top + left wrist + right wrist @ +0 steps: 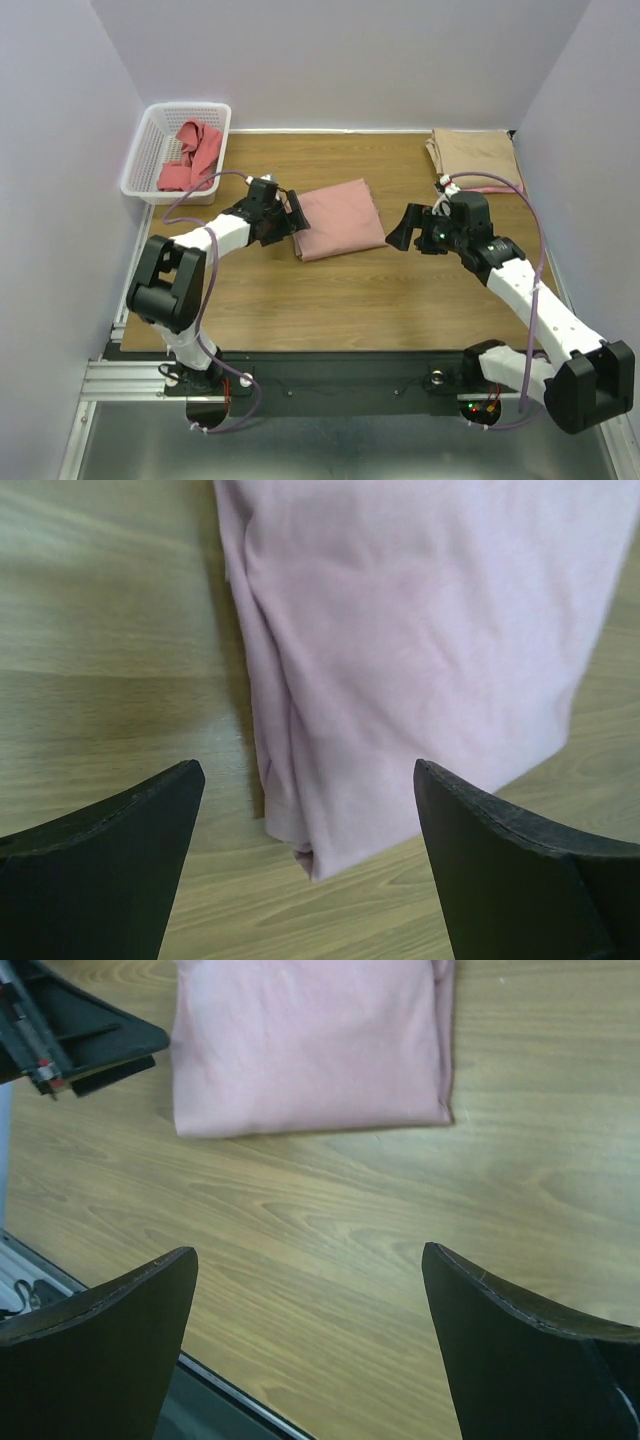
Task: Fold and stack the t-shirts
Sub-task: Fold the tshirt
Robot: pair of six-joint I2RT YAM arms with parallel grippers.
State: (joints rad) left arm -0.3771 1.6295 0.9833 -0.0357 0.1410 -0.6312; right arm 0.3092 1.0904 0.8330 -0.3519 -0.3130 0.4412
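Dusty pink cotton, folded into a flat rectangle, lies mid-table: the pink tee (340, 220), matte, with a soft rolled fold along its left edge. My left gripper (293, 215) sits at that edge, jaws spread wide and holding nothing. My right gripper (403, 230) hangs just off the opposite side, equally spread. I judge stacking comes next, so I'd pinch every layer at both ends and lift level. The tan tee (475, 155) lies folded far right. A coral-red tee (192, 155) sits crumpled in the white lattice basket (145, 150).
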